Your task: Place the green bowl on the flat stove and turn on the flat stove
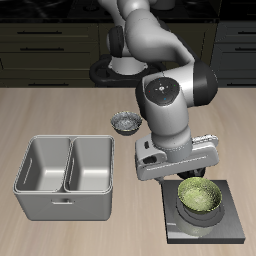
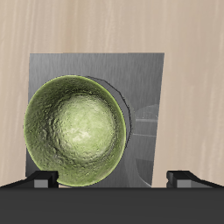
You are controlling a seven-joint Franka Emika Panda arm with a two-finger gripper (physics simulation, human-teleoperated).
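Green bowl [image 1: 200, 197] sits upright on the flat stove [image 1: 228, 222], in front of and to one side of the gripper [image 2: 111, 178], whose fingers are spread and empty; the knob appears to remain unturned. The exterior view hides the fingers behind the hand, while the wrist view shows both tips

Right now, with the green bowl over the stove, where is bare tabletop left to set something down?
Bare wood lies along the back of the table, behind the double-basin metal tray and beside the grey-white patterned bowl. It is crowded near the front edge, where the hand hangs behind the green bowl on the flat stove, close to the tray.
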